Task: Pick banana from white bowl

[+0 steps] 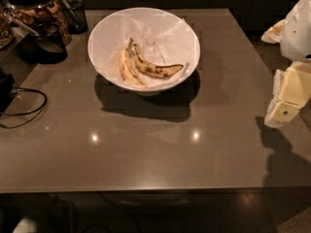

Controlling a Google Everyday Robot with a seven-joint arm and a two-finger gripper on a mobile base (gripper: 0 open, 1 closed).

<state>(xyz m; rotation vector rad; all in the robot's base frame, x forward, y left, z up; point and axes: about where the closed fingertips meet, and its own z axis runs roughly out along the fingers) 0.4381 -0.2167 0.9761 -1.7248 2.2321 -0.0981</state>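
Only the one camera view here. The white bowl (99, 42) sits toward the far edge of the desk, roughly midway between the far corners. The banana (156, 69) lies inside it on the crumpled paper lining (160, 35), dark end pointing toward the right edge. The gripper (285, 101) hangs over the right edge of the desk, well apart from the bowl. It's wide open.

What could go wrong, imo: the paler banana (127, 69) lies just beside the spotted one, with their stem ends close together, so a sloppy approach could grab the wrong one or both. The target looks overripe and soft, so a hard squeeze may mush it. The paper could also snag and lift along.

Count: two bananas, one bowl, one paper lining, one glass jar (36, 11) by the far-left corner, one black cable (29, 111) at the left edge.
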